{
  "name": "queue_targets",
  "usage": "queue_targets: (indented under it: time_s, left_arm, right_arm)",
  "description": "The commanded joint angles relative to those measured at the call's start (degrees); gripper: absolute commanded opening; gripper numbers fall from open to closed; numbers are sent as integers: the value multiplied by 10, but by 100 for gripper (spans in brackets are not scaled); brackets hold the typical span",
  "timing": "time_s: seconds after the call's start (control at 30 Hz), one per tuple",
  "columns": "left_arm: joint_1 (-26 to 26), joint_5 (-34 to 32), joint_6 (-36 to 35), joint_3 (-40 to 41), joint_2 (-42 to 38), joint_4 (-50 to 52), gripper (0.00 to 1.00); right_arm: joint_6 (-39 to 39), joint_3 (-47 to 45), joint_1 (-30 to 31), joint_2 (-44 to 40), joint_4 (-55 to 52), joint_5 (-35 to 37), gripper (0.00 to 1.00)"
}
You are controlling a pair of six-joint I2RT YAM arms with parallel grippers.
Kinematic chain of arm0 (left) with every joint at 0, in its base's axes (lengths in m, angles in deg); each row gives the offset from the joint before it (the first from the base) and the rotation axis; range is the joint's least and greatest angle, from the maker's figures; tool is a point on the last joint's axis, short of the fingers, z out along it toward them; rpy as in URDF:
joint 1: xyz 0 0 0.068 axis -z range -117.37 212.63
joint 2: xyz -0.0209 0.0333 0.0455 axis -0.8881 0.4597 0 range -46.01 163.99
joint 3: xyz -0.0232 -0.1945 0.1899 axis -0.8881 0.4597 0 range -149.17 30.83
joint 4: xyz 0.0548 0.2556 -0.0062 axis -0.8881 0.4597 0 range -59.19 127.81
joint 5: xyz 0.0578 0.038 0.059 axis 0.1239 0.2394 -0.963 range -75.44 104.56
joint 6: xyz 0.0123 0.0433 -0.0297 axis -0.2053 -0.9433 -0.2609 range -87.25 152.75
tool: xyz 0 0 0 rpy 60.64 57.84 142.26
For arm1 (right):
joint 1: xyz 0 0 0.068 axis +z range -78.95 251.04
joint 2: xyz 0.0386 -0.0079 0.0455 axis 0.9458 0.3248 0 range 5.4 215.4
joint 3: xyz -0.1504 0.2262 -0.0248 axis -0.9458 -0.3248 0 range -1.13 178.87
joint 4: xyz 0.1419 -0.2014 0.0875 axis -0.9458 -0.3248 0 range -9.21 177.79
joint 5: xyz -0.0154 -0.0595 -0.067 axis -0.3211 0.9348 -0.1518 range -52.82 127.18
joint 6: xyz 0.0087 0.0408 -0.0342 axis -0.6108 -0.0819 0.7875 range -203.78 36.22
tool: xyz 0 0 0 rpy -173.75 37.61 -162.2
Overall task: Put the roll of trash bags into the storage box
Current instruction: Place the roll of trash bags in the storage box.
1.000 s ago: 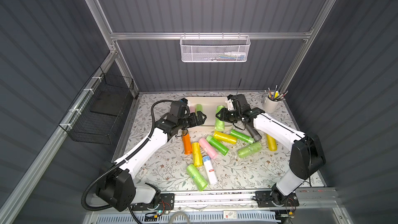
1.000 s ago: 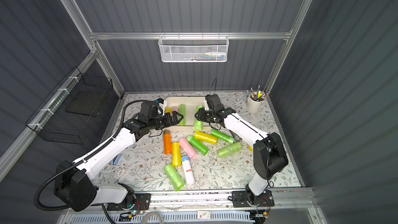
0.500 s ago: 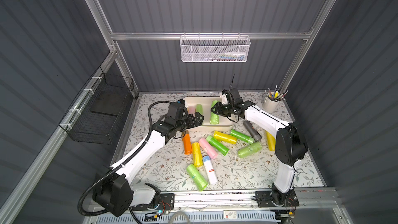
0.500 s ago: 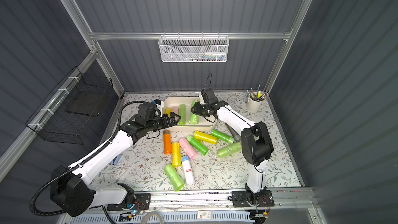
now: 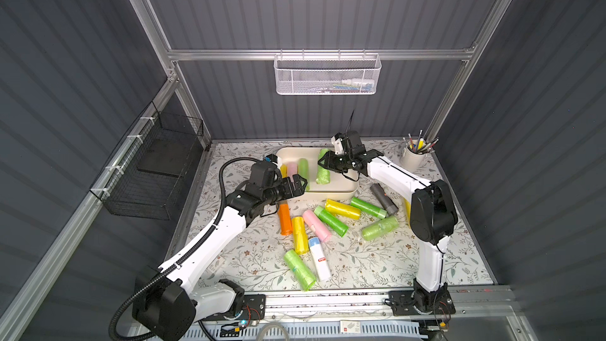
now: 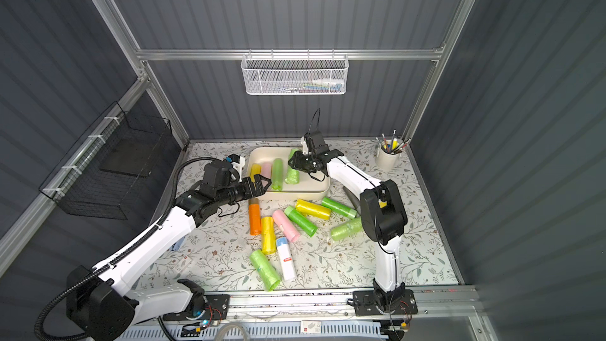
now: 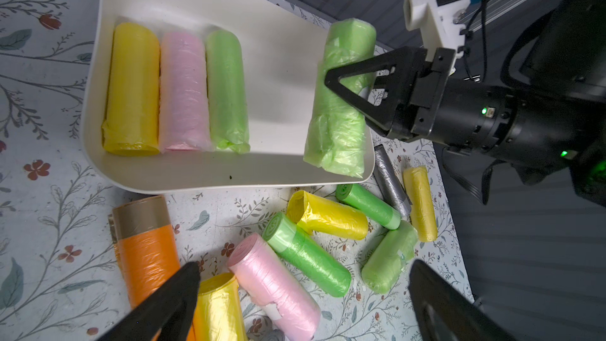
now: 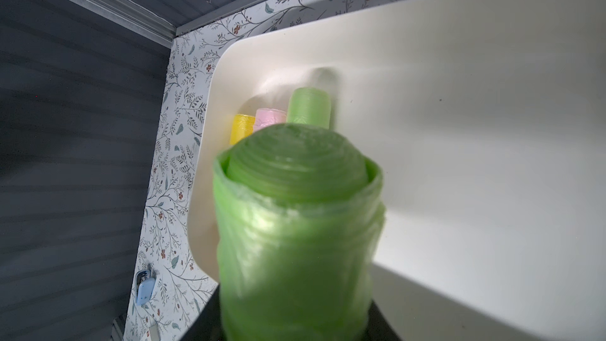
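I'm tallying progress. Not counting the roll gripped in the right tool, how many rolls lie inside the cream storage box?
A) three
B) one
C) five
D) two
A: a yellow roll, a pink roll and a green roll lie side by side in the storage box; the light green roll gripped in the right tool is a fourth.

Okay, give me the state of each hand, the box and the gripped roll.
left hand: open, empty.
right hand: shut on the light green roll.
light green roll: held over the storage box, not released.
storage box: three rolls lying side by side inside.
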Motion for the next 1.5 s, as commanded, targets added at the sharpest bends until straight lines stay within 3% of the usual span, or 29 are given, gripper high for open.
queue_targets:
  time_s: [0.0,0.6,1.13,1.3,1.47]
  left_arm:
    - [-3,-1,9,10,-15,6,100]
    - [-3,8,15,20,-16,11,100]
    - [-3,15,10,15,0,17,100]
    - [-3,19,14,21,1,12,100]
    - [-3,28,17,26,1,12,100]
  right_arm:
    - [-5,16,-3,18,27,-10,37]
    - [-29,88,-8,133,60,-47,37]
    - [-49,110,-7,185,70,-58,37]
    - [-53,119,-8,197,63,-63,48]
    - [-64,143,-8,212,45,-84,53]
